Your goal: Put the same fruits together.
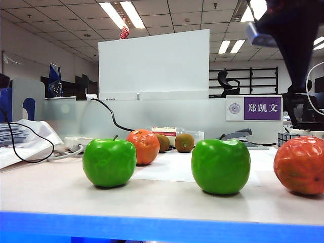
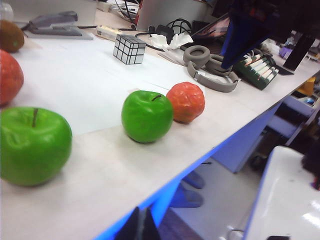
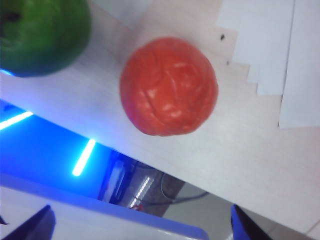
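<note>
We see four big fruits along the front of the table [image 1: 167, 200], and we place the rest from the right green apple [image 1: 220, 166]. The right orange-red wrinkled fruit [image 1: 300, 165] sits near it on the right, apart from it. The left green apple [image 1: 109, 162] stands well to its left, with the left orange-red wrinkled fruit [image 1: 144, 146] just behind that one. Two brown kiwis [image 1: 184, 143] lie farther back, between the apples. Behind the right apple in the left wrist view stands a silver mirror cube [image 2: 129, 49]. The right pincer [image 3: 140, 222] hangs above the right wrinkled fruit, jaws wide, holding nothing. The left pincer [image 2: 140, 226] is off the table's front edge, jaws closed and empty.
</note>
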`<state>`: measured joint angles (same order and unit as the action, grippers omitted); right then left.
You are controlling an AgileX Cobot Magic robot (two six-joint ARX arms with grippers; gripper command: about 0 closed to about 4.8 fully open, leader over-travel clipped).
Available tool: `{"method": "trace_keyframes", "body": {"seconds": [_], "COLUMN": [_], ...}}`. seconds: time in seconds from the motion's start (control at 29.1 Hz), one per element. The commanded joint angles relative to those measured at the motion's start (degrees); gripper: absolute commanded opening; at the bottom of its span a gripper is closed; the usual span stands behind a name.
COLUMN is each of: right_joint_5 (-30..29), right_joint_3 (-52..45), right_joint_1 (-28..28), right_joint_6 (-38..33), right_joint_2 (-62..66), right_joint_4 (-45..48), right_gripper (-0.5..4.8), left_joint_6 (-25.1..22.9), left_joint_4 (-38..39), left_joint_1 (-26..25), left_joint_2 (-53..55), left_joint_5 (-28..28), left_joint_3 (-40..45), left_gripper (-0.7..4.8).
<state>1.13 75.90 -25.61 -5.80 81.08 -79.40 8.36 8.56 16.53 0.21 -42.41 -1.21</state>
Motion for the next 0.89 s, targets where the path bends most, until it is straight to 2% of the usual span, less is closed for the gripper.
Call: {"method": "trace_keyframes", "body": {"seconds": [0.03, 0.27, 0.69, 0.89], "right_joint_5": [0.5, 0.3, 0.7, 4.1], "right_joint_3": [-2.1, -4.5, -4.5, -4.5], "right_joint_1": [-0.1, -0.1, -0.1, -0.1], "right_joint_6": [-0.2, -0.2, 0.5, 1.3], "right_joint_2": [-0.2, 0.7, 5.8, 8.2], "right_joint_4": [0.0, 2.4, 8.3, 9.2], "right_gripper": [4.79, 4.79, 4.79, 4.79], "left_joint_6": [-2.6, -7.7, -7.9, -7.9], "left_joint_4": [-3.6, -6.5, -6.3, -6.3], "left_joint_1": [0.1, 0.1, 0.1, 0.1], "left_joint_2": [-0.1, -0.1, -0.1, -0.1], "left_joint_5": [2.2, 5.7, 5.1, 4.9], "left_joint_3": [-0.1, -0.1, -0.1, -0.1], "left_gripper": [-0.06, -0.06, -0.06, -0.06]}}
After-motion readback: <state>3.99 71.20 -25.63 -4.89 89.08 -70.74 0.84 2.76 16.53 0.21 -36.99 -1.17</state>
